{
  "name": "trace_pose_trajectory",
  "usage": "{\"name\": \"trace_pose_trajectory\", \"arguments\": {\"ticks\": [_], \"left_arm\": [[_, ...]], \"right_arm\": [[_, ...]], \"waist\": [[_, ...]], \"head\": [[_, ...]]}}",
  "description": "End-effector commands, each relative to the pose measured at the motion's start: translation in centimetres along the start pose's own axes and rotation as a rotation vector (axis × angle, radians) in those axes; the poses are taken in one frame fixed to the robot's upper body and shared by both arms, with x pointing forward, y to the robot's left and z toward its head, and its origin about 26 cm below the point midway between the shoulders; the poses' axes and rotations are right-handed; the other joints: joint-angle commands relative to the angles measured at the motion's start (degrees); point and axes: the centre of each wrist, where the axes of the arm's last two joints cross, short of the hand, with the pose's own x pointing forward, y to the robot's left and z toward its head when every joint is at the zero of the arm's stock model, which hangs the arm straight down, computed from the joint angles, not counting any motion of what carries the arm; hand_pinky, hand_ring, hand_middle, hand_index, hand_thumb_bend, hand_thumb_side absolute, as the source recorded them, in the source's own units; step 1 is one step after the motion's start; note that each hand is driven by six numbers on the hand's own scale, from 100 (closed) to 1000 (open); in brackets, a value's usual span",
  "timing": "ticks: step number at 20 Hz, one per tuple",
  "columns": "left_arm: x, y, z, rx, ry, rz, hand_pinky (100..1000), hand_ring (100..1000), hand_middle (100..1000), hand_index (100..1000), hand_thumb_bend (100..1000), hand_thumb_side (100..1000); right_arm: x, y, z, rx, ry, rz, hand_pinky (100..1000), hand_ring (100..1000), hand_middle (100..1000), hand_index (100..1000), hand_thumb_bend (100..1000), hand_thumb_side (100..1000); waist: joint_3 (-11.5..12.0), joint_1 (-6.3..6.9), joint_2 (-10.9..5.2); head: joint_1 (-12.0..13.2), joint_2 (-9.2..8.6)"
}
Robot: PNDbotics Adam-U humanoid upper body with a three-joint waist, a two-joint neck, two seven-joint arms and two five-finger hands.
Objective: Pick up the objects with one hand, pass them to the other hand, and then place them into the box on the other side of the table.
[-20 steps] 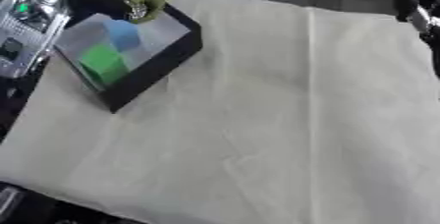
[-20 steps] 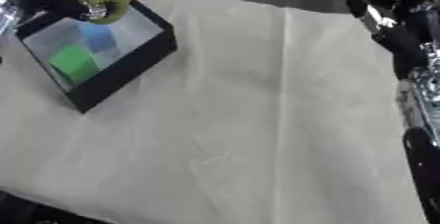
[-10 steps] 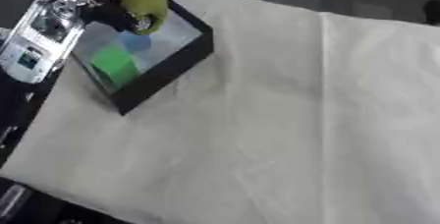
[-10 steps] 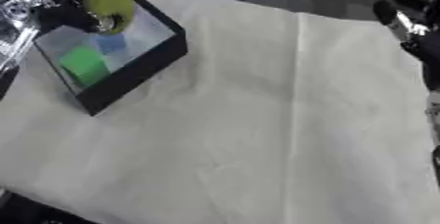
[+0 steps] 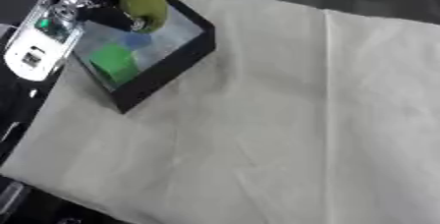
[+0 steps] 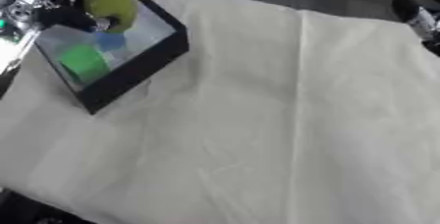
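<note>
Even, fairly bright light – both views soft with blur, the pale desk (image 5: 284, 120) cloth nearly shadowless, corners falling dark.

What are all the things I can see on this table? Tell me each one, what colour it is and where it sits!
Black open box: one, black walls and pale floor, far left of the table.
Green block: one, green, inside the box, near end.
Blue block: one, blue, inside the box, beyond the green one.
Yellow-green round object: one, over the box's far end, in the left hand.
White cloth: one, creased, covering the table.
Left hand: black and silver, upper left, fingers curled on the round object.
Right hand: dark, partly showing at the upper right edge.
</note>
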Motion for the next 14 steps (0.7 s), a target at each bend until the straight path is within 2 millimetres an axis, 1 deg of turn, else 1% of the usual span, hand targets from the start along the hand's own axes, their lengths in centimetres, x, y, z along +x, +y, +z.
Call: {"name": "trace_pose_trajectory", "arguments": {"ticks": [1, 3, 5, 7, 9, 13, 14], "left_arm": [[-0.5, 1.9, 0.1, 0.063, 0.001, -0.075, 803, 701, 582, 671, 724, 251], [-0.9, 1.9, -0.1, 0.082, 0.011, -0.111, 831, 730, 608, 697, 809, 353], [-1.1, 2.1, -0.1, 0.115, 0.01, -0.146, 856, 751, 627, 717, 835, 406], [-1.2, 2.2, -0.1, 0.15, 0.001, -0.18, 859, 751, 627, 719, 842, 440], [-1.3, 2.4, -0.1, 0.175, -0.001, -0.208, 859, 753, 631, 724, 846, 446], [-1.2, 2.7, 0.2, 0.226, -0.002, -0.255, 856, 751, 628, 722, 839, 444], [-1.0, 3.1, 0.3, 0.24, -0.01, -0.261, 835, 735, 667, 759, 578, 441]], "right_arm": [[1.7, -0.7, -0.7, 0.008, -0.055, 0.028, 713, 800, 712, 808, 742, 304], [1.7, -0.7, -0.7, 0.008, -0.056, 0.027, 713, 800, 713, 808, 744, 305], [1.8, -0.7, -0.7, 0.007, -0.058, 0.027, 713, 800, 713, 808, 744, 305], [1.9, -0.7, -0.7, 0.005, -0.061, 0.026, 713, 800, 713, 809, 745, 304], [2.0, -0.7, -0.7, 0.005, -0.066, 0.027, 715, 800, 714, 809, 746, 302], [2.2, -0.6, -0.7, 0.005, -0.076, 0.025, 715, 800, 714, 809, 746, 301], [2.3, -0.6, -0.6, 0.005, -0.081, 0.026, 712, 800, 715, 810, 743, 297]], "waist": [[-0.2, 0.34, -0.97], [-0.2, 0.37, -0.97], [-0.3, 0.42, -0.94], [-0.2, 0.44, -0.92], [-0.2, 0.46, -0.95], [-0.2, 0.46, -0.93], [0.0, 0.46, -0.98]], "head": [[-0.5, -0.57], [-0.7, -0.55], [-0.8, -0.51], [-0.9, 0.08], [-1.2, 0.9], [-1.7, 1.22], [-2.2, 1.45]]}}
